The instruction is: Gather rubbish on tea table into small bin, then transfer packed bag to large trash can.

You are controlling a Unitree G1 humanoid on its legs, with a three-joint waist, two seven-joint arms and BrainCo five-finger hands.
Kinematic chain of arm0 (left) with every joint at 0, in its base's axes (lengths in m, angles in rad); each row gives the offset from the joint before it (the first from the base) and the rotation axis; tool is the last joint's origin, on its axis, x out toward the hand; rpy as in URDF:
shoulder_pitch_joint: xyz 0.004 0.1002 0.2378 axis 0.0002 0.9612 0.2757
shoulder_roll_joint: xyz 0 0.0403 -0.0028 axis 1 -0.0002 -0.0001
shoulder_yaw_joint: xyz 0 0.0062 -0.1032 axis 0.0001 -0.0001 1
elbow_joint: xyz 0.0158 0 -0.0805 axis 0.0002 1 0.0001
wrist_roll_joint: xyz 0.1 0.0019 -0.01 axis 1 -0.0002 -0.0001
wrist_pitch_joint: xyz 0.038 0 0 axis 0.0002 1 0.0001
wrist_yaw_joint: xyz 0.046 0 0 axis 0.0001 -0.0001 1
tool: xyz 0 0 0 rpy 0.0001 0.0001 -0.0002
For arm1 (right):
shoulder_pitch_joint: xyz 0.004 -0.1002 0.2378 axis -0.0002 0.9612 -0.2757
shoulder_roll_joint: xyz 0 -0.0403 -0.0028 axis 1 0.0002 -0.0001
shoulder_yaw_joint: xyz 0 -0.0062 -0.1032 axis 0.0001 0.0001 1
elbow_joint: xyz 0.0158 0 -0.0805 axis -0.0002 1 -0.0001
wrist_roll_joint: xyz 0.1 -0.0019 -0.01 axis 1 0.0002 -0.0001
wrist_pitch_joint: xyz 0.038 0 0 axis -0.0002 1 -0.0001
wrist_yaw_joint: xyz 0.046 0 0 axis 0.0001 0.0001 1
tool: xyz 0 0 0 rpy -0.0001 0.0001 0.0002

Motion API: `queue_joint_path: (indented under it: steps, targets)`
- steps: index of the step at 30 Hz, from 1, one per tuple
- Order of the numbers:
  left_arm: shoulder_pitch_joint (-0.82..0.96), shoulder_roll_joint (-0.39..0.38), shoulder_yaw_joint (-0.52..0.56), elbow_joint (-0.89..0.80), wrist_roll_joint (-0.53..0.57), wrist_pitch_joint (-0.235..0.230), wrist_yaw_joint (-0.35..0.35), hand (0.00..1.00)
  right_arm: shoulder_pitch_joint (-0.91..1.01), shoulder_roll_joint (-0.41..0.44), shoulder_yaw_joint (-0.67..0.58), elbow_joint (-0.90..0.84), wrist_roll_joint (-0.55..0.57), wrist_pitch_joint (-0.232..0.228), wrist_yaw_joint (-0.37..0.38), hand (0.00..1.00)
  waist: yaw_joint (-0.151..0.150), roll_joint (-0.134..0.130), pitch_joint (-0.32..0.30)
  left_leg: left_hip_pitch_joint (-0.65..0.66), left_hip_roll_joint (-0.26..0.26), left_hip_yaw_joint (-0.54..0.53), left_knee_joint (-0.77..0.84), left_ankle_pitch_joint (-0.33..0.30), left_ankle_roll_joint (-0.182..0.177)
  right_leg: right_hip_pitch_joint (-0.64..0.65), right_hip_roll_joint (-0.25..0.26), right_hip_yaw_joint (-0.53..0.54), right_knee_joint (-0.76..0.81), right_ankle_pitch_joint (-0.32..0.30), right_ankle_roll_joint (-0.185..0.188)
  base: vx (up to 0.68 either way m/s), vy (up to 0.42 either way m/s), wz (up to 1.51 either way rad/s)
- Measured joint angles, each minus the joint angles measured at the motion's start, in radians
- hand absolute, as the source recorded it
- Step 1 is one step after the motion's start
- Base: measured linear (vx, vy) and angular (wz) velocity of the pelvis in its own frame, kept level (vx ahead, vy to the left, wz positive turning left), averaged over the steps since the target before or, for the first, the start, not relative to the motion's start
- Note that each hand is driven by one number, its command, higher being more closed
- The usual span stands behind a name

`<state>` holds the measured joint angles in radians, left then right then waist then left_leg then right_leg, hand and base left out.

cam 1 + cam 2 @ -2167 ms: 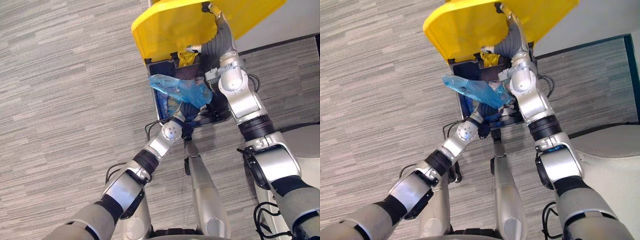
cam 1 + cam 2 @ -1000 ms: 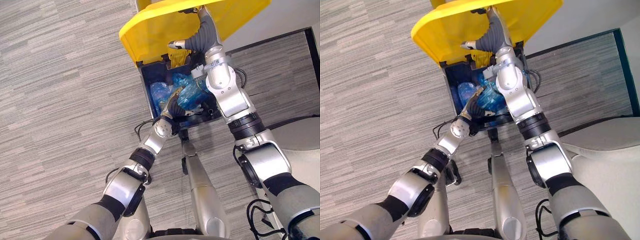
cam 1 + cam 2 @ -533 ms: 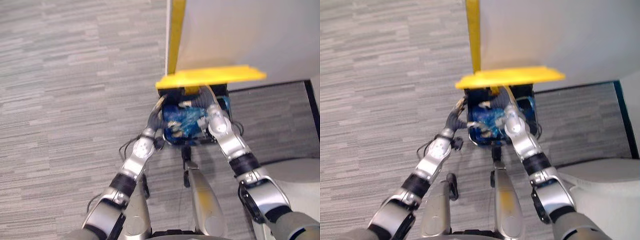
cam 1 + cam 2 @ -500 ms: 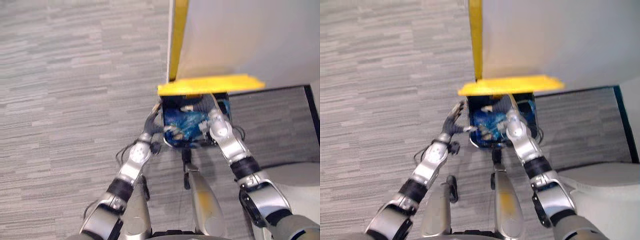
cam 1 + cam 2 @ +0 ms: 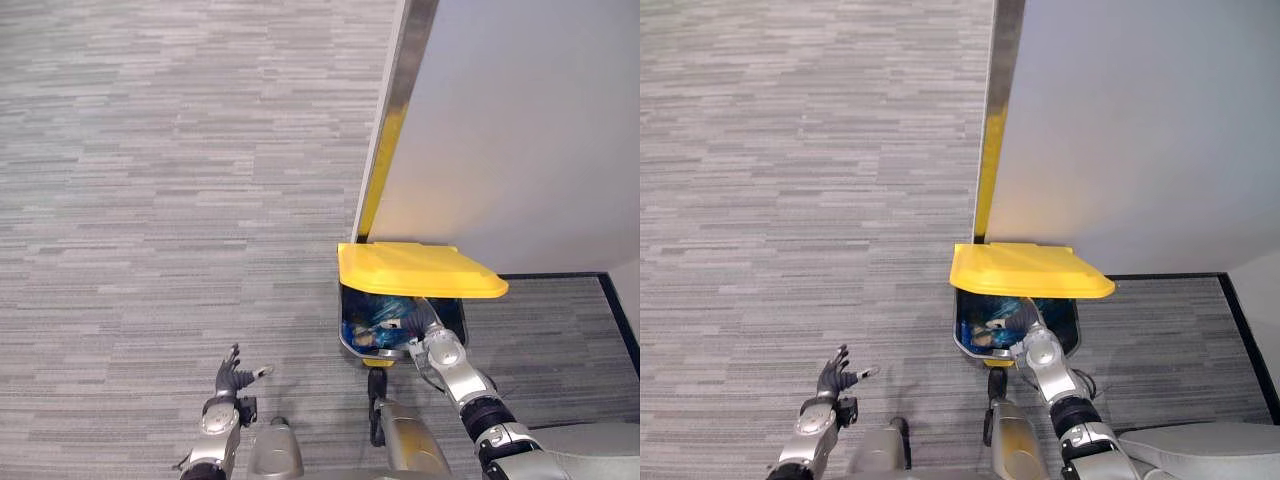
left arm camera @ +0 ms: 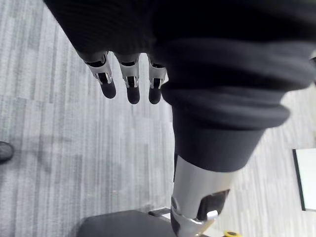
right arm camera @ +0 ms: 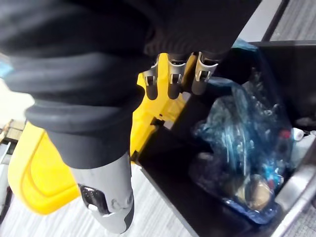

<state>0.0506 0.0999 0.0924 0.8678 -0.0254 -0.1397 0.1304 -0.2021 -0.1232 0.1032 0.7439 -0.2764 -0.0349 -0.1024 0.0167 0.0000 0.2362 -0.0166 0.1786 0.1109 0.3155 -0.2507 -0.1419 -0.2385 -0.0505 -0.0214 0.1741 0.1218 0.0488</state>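
The large trash can (image 5: 352, 345) is dark, with a yellow lid (image 5: 418, 270) half lowered over its mouth. The packed blue bag (image 5: 372, 318) lies inside it and shows crumpled and translucent in the right wrist view (image 7: 244, 143). My right hand (image 5: 1026, 319) reaches under the lid above the bag, its fingers (image 7: 171, 78) straight and holding nothing. My left hand (image 5: 232, 379) hangs over the carpet, well left of the can, with its fingers (image 6: 129, 85) spread and empty.
A grey wall panel (image 5: 520, 130) with a yellow strip (image 5: 378, 180) down its edge stands right behind the can. Grey striped carpet (image 5: 150, 200) spreads to the left and far side. A dark skirting line (image 5: 610, 300) borders the floor at the right.
The camera has risen, so the can looks smaller. My left hand has come out of the can and swung left over the carpet. The lid has dropped lower over the bag.
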Motion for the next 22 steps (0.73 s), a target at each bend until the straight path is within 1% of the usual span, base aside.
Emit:
queue_joint_path:
  steps: [2,4,5,6,7,8,9,10,11,12,13,14,15,16,17,18,20,22]
  targets:
    - [-0.001,-0.007,0.001,0.007,0.001,0.006,0.003,0.0,0.025,0.018,-0.015,0.037,0.038,-0.001,0.003,0.0,0.0,-0.015,0.002,0.013,-0.009,0.032,0.009,-0.004,0.006,-0.002,0.0,0.034,-0.001,0.008,0.02,-0.15,-0.005,-0.38]
    - [-0.002,-0.01,0.001,0.007,0.006,0.006,0.004,0.0,0.052,0.028,-0.027,0.047,0.063,-0.001,0.01,0.0,-0.003,-0.027,0.005,0.012,-0.011,0.041,0.032,-0.013,0.018,-0.002,0.001,0.05,0.002,0.011,0.025,-0.15,-0.004,-0.28]
    - [-0.01,-0.01,0.001,0.007,0.012,0.006,0.004,0.0,0.077,0.038,-0.047,0.049,0.087,-0.003,0.011,0.0,-0.005,-0.04,0.008,0.001,-0.015,0.046,0.06,-0.024,0.023,-0.011,-0.005,0.053,0.006,0.008,0.03,-0.18,0.005,-0.28]
    - [-0.015,-0.012,0.001,0.007,0.018,0.005,0.004,0.0,0.102,0.041,-0.063,0.05,0.113,-0.005,0.01,0.0,-0.006,-0.05,0.011,-0.011,-0.018,0.048,0.072,-0.028,0.04,-0.018,-0.005,0.05,0.0,-0.021,0.067,-0.23,0.009,-0.31]
    - [-0.022,-0.016,0.001,0.007,0.018,0.006,0.005,0.0,0.111,0.04,-0.071,0.052,0.122,-0.005,0.01,0.0,-0.004,-0.046,0.012,-0.012,-0.01,0.054,0.062,-0.022,0.051,-0.022,-0.005,0.046,0.004,-0.047,0.095,-0.21,-0.036,-0.39]
    - [-0.021,-0.025,0.006,0.01,0.018,0.005,0.007,0.0,0.127,0.046,-0.085,0.056,0.154,-0.006,0.009,0.0,-0.003,-0.037,0.013,-0.023,0.011,0.083,0.05,0.0,0.054,-0.081,-0.021,0.015,0.163,-0.085,0.046,-0.23,-0.063,-0.31]
    - [-0.021,-0.026,0.017,0.019,0.018,0.006,0.007,0.0,0.143,0.054,-0.107,0.058,0.169,-0.006,0.009,0.0,-0.004,-0.049,0.01,-0.027,0.01,0.089,0.05,0.009,0.05,-0.115,-0.035,-0.002,0.338,-0.129,0.004,-0.17,-0.081,-0.22]
    - [-0.026,-0.028,0.03,0.022,0.018,0.007,0.007,0.0,0.164,0.065,-0.13,0.058,0.185,-0.006,0.007,0.0,-0.005,-0.055,0.008,-0.025,0.011,0.09,0.049,0.014,0.045,-0.117,-0.048,-0.016,0.476,-0.196,-0.007,-0.11,-0.087,-0.09]
    - [-0.017,-0.026,0.035,0.024,0.016,0.01,0.008,0.0,0.187,0.086,-0.155,0.058,0.204,-0.007,-0.001,0.0,0.0,-0.068,0.0,-0.024,0.012,0.094,0.039,0.022,0.033,-0.112,-0.067,-0.023,0.587,-0.275,-0.001,-0.06,-0.139,-0.1]
    - [-0.008,-0.019,0.041,0.024,0.016,0.013,0.009,0.0,0.205,0.103,-0.174,0.058,0.214,-0.011,-0.004,0.0,0.0,-0.08,-0.012,-0.026,0.013,0.096,0.025,0.031,0.022,-0.088,-0.08,-0.014,0.625,-0.332,0.01,-0.03,-0.169,-0.1]
    - [-0.006,-0.018,0.05,0.024,0.016,0.015,0.009,0.0,0.216,0.111,-0.183,0.059,0.222,-0.015,-0.004,0.0,-0.001,-0.091,-0.02,-0.027,0.011,0.097,0.021,0.036,0.013,-0.073,-0.085,-0.005,0.599,-0.355,0.019,0.03,-0.25,-0.09]
    - [-0.007,-0.027,0.079,0.025,0.016,0.023,0.009,0.0,0.245,0.113,-0.195,0.064,0.228,-0.024,-0.006,0.0,-0.001,-0.101,-0.043,-0.026,-0.002,0.097,-0.01,0.054,-0.003,-0.033,-0.077,-0.019,0.486,-0.414,0.016,0.06,-0.229,-0.27]
    - [-0.011,-0.062,0.095,0.033,0.016,0.025,0.007,0.0,0.247,0.105,-0.218,0.085,0.229,-0.028,-0.007,0.0,0.003,-0.059,-0.063,-0.032,0.013,0.096,-0.064,0.085,-0.005,-0.023,-0.041,-0.027,0.387,-0.399,-0.014,0.07,-0.191,-0.3]
    - [-0.011,-0.076,0.097,0.039,0.016,0.025,0.006,0.0,0.244,0.091,-0.229,0.104,0.231,-0.03,-0.007,0.0,-0.002,-0.04,-0.074,-0.031,0.016,0.089,-0.098,0.101,0.0,-0.019,-0.025,-0.026,0.343,-0.375,-0.02,0.03,-0.072,-0.46]
    - [-0.013,-0.091,0.097,0.059,0.016,0.025,0.004,0.0,0.237,0.069,-0.234,0.149,0.236,-0.028,-0.007,0.0,-0.003,-0.014,-0.088,-0.019,0.017,0.074,-0.167,0.127,0.014,-0.006,0.003,-0.019,0.27,-0.331,-0.028,0.01,-0.018,-0.35]
    - [-0.014,-0.091,0.097,0.064,0.016,0.024,0.003,0.0,0.237,0.06,-0.234,0.17,0.236,-0.028,-0.007,0.0,-0.003,0.001,-0.097,-0.009,0.017,0.068,-0.191,0.145,0.021,0.004,0.016,-0.016,0.238,-0.313,-0.03,0.02,-0.012,-0.42]
    - [-0.03,-0.069,0.097,0.078,0.011,0.023,0.003,0.0,0.256,0.043,-0.259,0.199,0.236,-0.026,-0.008,0.0,-0.006,0.009,-0.105,0.023,0.019,0.066,-0.244,0.179,0.037,0.041,0.04,-0.011,0.16,-0.273,-0.036,0.03,-0.002,-0.2]
    - [-0.042,-0.049,0.097,0.084,0.006,0.022,0.002,0.0,0.265,0.024,-0.274,0.209,0.237,-0.026,-0.008,0.0,-0.006,0.007,-0.106,0.039,0.019,0.065,-0.256,0.186,0.035,0.065,0.042,-0.018,0.126,-0.257,-0.031,0.0,0.008,0.03]
